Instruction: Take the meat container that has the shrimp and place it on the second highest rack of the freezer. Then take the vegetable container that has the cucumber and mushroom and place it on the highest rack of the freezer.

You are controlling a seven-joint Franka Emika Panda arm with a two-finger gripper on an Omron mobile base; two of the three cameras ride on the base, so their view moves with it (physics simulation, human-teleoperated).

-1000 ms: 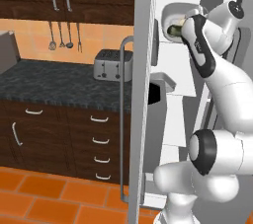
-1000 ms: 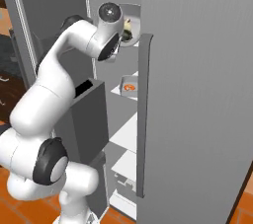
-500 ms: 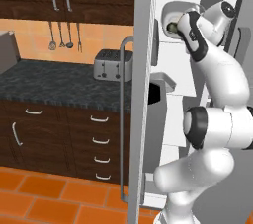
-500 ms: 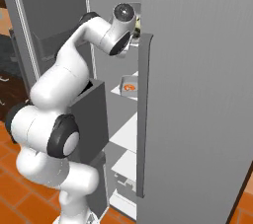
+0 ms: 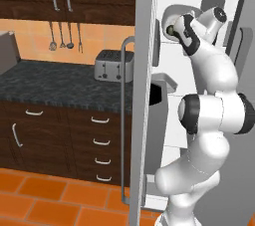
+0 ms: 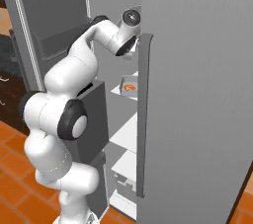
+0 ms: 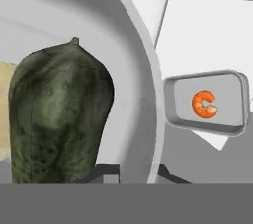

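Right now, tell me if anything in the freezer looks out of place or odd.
Nothing stands out. The shrimp container sits flat on a rack, shrimp inside. The cucumber lies in the round container held up near the top of the freezer, nothing spilled.

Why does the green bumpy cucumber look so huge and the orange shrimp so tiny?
In the hand view, the dark green cucumber sits right by the camera; the curled orange shrimp in its grey tray lies farther off. In the right base view, shrimp is small.
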